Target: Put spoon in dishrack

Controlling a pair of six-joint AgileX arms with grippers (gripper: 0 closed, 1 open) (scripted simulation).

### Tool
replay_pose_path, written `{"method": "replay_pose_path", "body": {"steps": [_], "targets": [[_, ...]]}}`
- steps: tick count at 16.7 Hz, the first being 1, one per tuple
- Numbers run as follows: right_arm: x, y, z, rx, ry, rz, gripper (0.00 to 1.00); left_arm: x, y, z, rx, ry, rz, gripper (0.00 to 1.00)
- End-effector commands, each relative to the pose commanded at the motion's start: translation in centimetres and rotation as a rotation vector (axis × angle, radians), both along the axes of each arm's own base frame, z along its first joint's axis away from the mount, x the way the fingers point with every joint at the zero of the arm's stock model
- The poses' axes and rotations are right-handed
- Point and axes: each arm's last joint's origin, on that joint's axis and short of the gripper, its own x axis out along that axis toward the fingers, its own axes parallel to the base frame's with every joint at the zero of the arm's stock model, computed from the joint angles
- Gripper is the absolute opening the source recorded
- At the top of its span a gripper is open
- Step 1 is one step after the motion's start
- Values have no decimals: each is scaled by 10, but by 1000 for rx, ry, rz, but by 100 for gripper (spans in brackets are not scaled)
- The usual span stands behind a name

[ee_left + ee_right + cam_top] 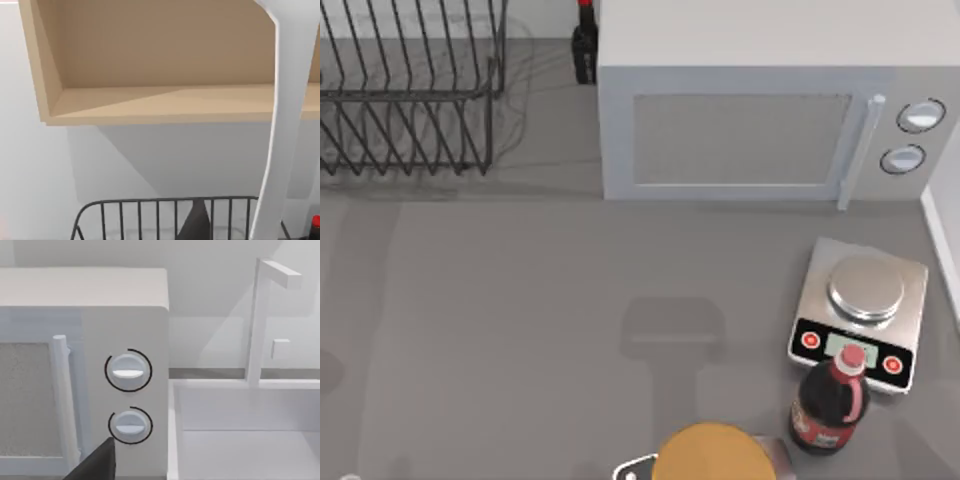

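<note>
Apparently the left arm is carrying the white spoon (285,125) high toward the dishrack (410,90); its grip state I cannot tell. Next: lowering it between the tines.

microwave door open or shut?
Shut. In the top view the microwave has its door flush with the front face, and the handle lies flat against it beside the two knobs.

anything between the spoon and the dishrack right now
Nothing visible. In the left wrist view the spoon hangs upright just above the dishrack, whose top rail lies below it with open space between. The shelf sits higher on the wall, out of the way.
</note>
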Motion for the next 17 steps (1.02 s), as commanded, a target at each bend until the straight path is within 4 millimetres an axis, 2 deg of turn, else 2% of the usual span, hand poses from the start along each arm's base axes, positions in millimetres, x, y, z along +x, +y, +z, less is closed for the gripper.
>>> {"method": "replay_pose_path", "body": {"steps": [3,9,11,13,15,17], "targets": [[0,0,0,0,0,0,100,-16,5,0,-10,-78,30,0],[0,0,0,0,0,0,100,-12,5,0,-8,-80,27,0],[0,0,0,0,0,0,100,5,7,-4,-10,-81,26,0],[0,0,0,0,0,0,100,33,10,-15,-11,-80,27,0],[0,0,0,0,0,0,100,68,13,-33,-12,-78,29,0],[0,0,0,0,0,0,100,104,15,-60,-11,-80,31,0]]}}
